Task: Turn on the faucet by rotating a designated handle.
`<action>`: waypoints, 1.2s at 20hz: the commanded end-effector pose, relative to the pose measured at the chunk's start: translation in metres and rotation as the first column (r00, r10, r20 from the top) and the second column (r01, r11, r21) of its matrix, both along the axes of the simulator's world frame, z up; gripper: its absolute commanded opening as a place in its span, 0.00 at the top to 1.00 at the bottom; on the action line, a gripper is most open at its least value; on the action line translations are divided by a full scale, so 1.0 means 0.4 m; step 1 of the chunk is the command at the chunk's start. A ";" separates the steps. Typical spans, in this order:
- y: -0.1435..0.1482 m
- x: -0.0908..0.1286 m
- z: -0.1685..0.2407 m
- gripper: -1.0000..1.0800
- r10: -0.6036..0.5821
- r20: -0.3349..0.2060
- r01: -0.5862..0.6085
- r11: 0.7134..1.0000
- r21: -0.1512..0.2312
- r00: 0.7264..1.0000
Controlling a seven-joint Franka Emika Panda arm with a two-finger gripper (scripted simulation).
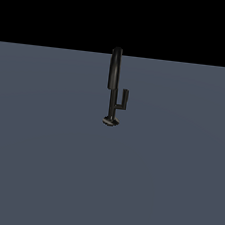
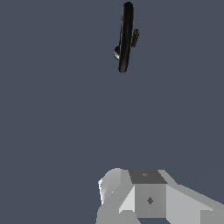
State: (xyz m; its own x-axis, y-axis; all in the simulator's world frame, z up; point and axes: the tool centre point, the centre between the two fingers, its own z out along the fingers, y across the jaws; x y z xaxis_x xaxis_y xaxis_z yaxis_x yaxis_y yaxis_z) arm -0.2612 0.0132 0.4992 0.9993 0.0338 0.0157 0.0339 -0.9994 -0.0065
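A slim glossy black faucet [image 1: 114, 72] stands upright on the grey-blue surface, its tall spout thicker at the top and its round base [image 1: 111, 120] small. The handle [image 1: 123, 100], a short L-shaped lever, branches off the stem toward the exterior view's right and points up. Seen from above in the wrist view, the faucet [image 2: 126, 37] is a dark bar with the handle [image 2: 135, 37] beside it. Only grey and white parts of my gripper [image 2: 140, 186] show there, well apart from the faucet. How its jaws stand is unclear. The arm does not appear in the exterior view.
A flat grey-blue surface [image 1: 39, 165] spreads all around the faucet, meeting a black background at the far edge. No other object shows in either view.
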 end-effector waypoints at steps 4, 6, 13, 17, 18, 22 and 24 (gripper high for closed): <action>0.001 0.003 0.000 1.00 -0.003 -0.003 0.003 1.000 0.002 1.000; 0.001 0.009 -0.001 1.00 -0.008 -0.008 0.008 1.000 0.007 1.000; 0.008 0.051 -0.004 1.00 -0.044 -0.045 0.045 0.998 0.040 0.998; 0.012 0.092 -0.008 1.00 -0.077 -0.081 0.082 0.994 0.070 0.994; 0.014 0.104 -0.010 1.00 -0.086 -0.092 0.094 0.993 0.078 0.992; 0.017 0.160 -0.018 1.00 -0.129 -0.144 0.146 0.982 0.117 0.981; 0.018 0.190 -0.024 1.00 -0.151 -0.173 0.175 0.975 0.136 0.973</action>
State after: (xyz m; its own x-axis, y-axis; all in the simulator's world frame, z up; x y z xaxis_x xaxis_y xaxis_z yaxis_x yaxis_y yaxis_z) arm -0.1942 0.0203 0.4914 0.9859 -0.1033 -0.1318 -0.1208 -0.9837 -0.1333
